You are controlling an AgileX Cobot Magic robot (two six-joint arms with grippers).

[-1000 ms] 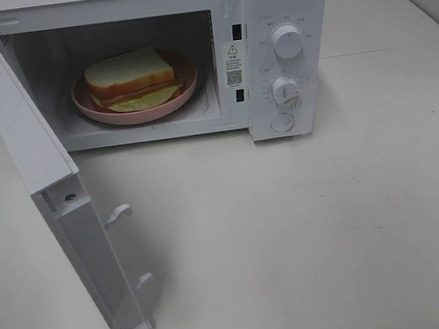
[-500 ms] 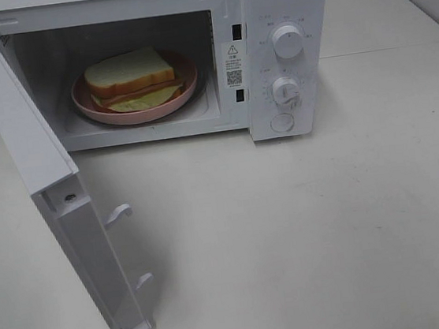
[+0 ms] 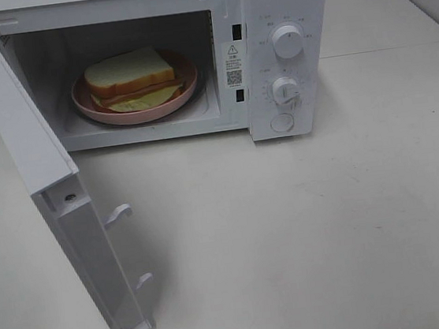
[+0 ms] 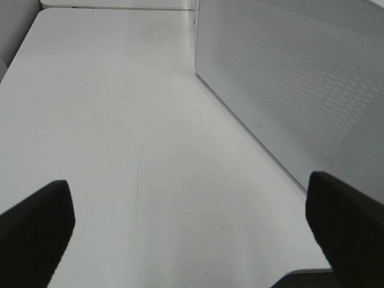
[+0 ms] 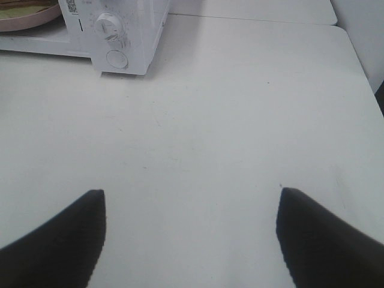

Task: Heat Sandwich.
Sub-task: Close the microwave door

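The left tool (image 4: 187,180) is standing wide open and empty over the table (image 4: 108,120), just beside the microwave's open door (image 4: 300,90). The right tool (image 5: 191,191) is hanging open too, gripping nothing, well apart from the microwave (image 5: 129,30). The sandwich (image 3: 132,77) is sitting on the pink plate (image 3: 146,115) inside the microwave.

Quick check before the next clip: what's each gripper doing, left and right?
Left gripper: open, holding nothing.
Right gripper: open, holding nothing.
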